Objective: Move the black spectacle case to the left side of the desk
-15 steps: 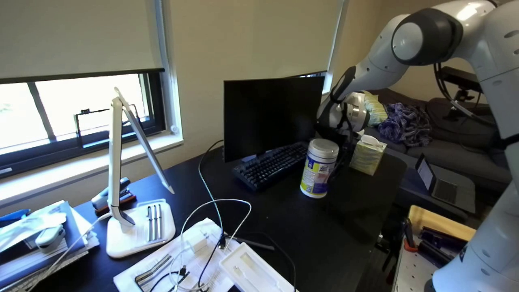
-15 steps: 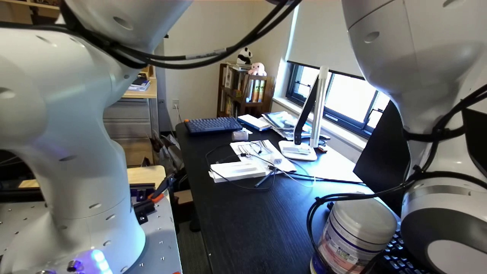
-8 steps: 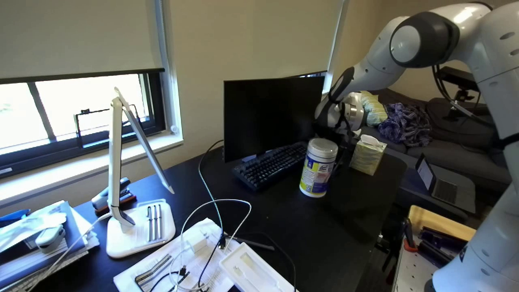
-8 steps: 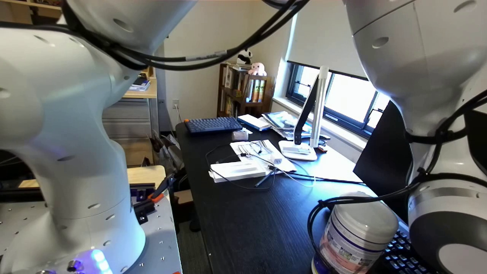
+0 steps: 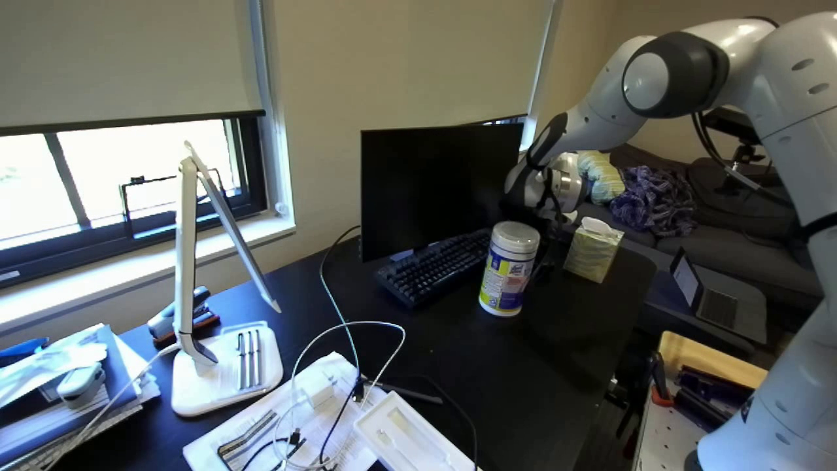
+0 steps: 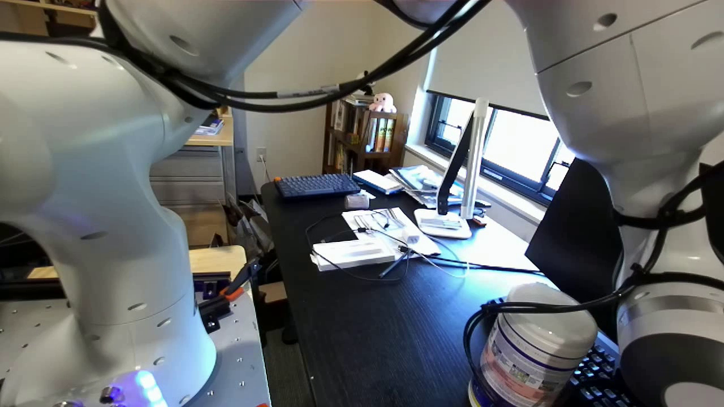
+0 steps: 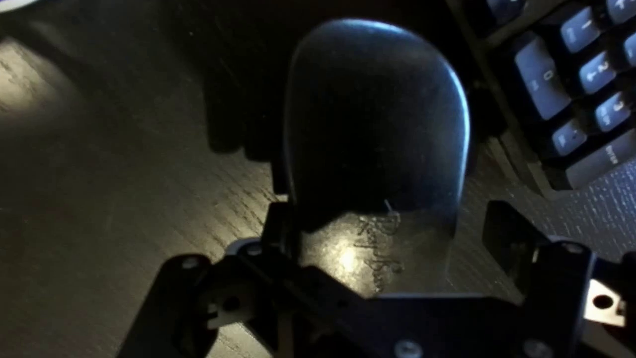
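1. Partly shaded windows [image 5: 39, 190] sit in the wall [image 5: 405, 72] behind the black bench [image 5: 523, 386].
2. In the wrist view, the end effector [image 7: 390, 226] has its fingers [image 7: 509, 238] apart: one clear of the black spectacle case [image 7: 377, 124], the other at its opposite edge, contact unclear.
3. The case lies on the bench between them, just beside the number pad of a keyboard [image 7: 598, 74].
4. A canister [image 5: 510, 268] stands upright nearby in both exterior views.
5. In an exterior view, a monitor [image 5: 444, 190] stands behind that keyboard and a tissue box [image 5: 594, 250] past the canister.
6. Farther along lie papers [image 5: 327, 432], beside a desk lamp [image 5: 185, 275].
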Controlling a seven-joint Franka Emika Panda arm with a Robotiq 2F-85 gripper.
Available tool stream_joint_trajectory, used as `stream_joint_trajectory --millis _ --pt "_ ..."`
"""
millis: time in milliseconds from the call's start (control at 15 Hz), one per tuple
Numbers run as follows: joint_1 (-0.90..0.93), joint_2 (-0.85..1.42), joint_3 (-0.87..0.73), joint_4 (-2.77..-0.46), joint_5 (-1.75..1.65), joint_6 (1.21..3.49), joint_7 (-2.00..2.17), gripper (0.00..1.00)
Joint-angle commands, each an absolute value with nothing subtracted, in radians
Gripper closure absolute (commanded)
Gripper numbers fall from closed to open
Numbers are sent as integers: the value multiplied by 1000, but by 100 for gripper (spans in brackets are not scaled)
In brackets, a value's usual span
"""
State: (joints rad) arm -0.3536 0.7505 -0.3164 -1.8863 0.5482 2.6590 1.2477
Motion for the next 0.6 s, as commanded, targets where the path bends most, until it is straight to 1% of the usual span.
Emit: stream_joint_trajectory --millis 0,67,133,200,267,333,533 --pt "-383 782 -300 -1850 532 2638 1246 25" --pt "-384 787 -300 -1848 534 2641 1248 26" --pt "-387 790 -299 -1845 534 2641 1245 32" --pt "-388 792 -299 -1843 533 2640 1245 40" --pt "-387 795 -303 -1843 524 2639 1239 46" --pt "-387 794 -304 -1844 521 2643 1236 50" --pt "-393 773 -305 -1860 502 2629 1214 50"
